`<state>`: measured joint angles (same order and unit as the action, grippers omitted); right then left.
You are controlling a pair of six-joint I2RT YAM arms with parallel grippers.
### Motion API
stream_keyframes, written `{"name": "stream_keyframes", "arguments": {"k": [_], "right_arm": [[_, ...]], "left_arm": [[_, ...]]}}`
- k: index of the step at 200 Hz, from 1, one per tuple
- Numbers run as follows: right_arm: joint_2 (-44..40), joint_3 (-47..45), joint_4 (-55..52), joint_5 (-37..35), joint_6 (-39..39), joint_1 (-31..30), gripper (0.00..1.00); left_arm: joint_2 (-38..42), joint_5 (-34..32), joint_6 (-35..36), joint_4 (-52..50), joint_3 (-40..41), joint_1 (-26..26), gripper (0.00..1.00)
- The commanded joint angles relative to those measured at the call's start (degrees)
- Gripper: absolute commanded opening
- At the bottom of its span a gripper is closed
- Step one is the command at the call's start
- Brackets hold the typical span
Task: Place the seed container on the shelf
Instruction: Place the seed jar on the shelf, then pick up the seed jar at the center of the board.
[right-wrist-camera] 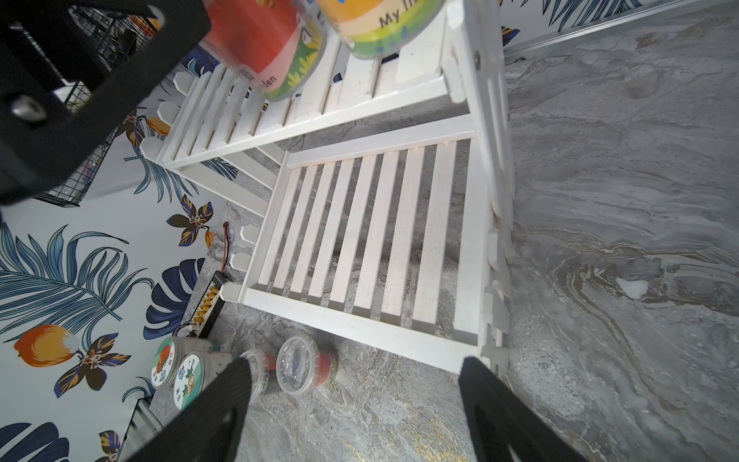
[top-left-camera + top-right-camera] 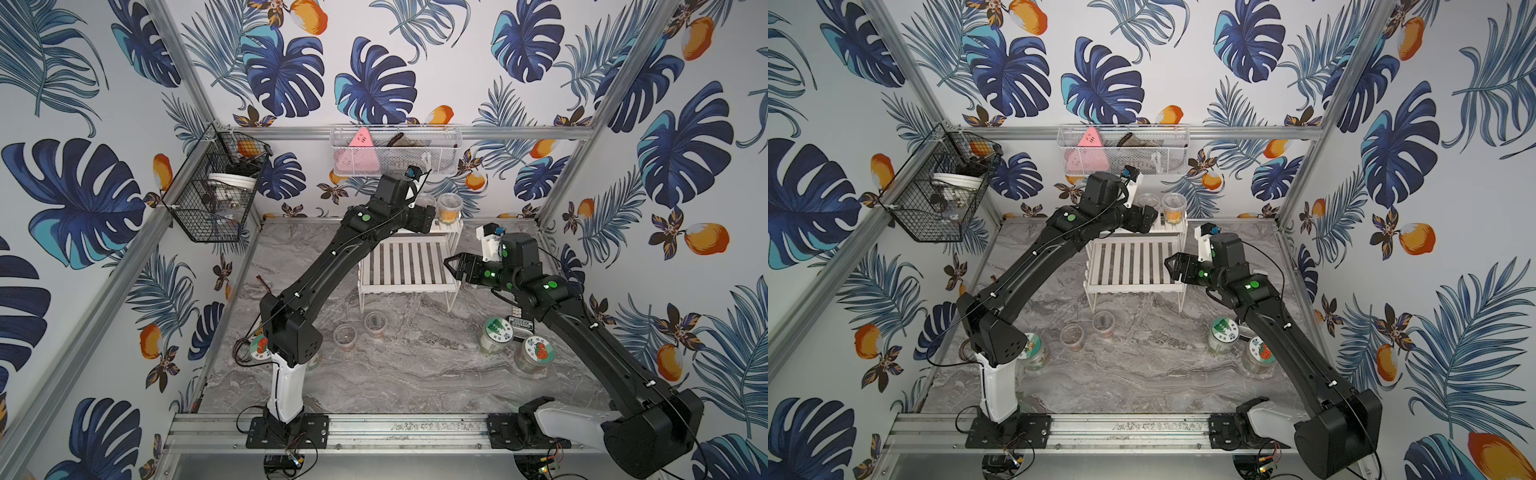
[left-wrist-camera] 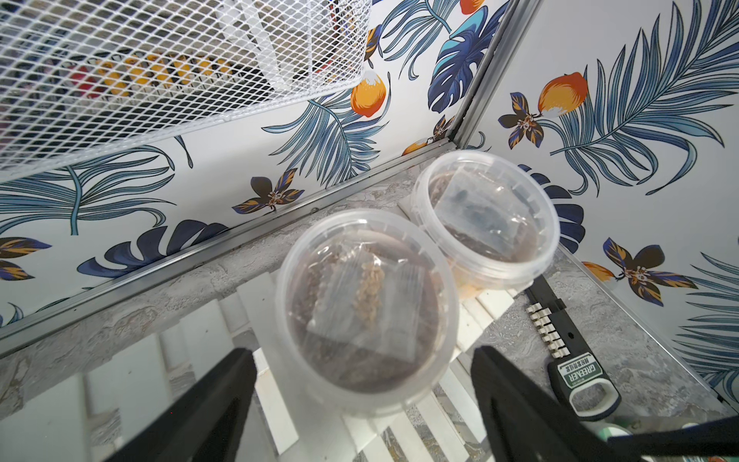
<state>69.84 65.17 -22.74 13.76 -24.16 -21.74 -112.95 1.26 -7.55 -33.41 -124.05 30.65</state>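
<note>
On marble tabletop (image 2: 415,374): shelf (image 2: 409,286) | seed container (image 3: 368,312) atop | leaf wallpaper (image 2: 374,83)

The walls (image 2: 457,83) have white paper with big blue leaves and orange fruits. Shiny metal bars (image 2: 519,132) run along the corners and edges. The surface (image 2: 415,374) is grey stone with wavy lines. A black wire basket (image 2: 199,216) and a white mesh basket (image 2: 415,160) hang on the walls.

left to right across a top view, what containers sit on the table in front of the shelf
jar by left arm → clear cup → second clear cup → green-label jar → red-label jar
</note>
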Motion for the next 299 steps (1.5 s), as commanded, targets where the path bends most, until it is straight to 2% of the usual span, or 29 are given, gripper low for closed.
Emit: {"name": "stream_keyframes", "arguments": {"k": [1, 54, 101, 136, 157, 191, 239, 299], "right_arm": [[-0.30, -1.35, -0.46, -0.05, 1.08, -0.06, 0.86], [-1.28, -2.28, -1.72, -1.72, 1.34, 0.02, 0.88], [-1.81, -3.94, -2.30, -2.29, 0.77, -0.04, 0.84], [-2.43, -4.95, -2.22, 2.33, 3.03, -0.06, 0.84], [-3.02, -6.09, -1.08, 7.58, 3.40, -0.13, 0.84], [-3.10, -8.55, 1.23, 11.88, 2.61, -0.84, 0.84], [-0.84, -8.71, 0.73, 8.37, 4.18, -5.86, 0.84], [2.33, -12.22, 5.99, 1.19, 4.73, -18.49, 0.88]], "left_arm": [[1.81, 0.51, -0.27, 0.80, 1.30, -0.33, 0.92], [8.19, 1.29, -0.45, 2.35, 9.18, -0.41, 0.95], [14.73, 1.49, -0.84, 3.22, 16.39, -0.42, 0.95], [21.49, 3.34, -1.45, 4.05, 25.27, -0.42, 0.95], [26.90, 4.41, -2.40, 5.15, 32.95, -0.42, 0.94], [35.36, 3.65, -3.73, 5.21, 43.97, -0.42, 0.94], [44.46, 4.09, -7.63, 4.49, 58.23, -0.42, 0.94], [52.64, 1.47, -14.31, 0.27, 70.13, -0.40, 0.94]]}}
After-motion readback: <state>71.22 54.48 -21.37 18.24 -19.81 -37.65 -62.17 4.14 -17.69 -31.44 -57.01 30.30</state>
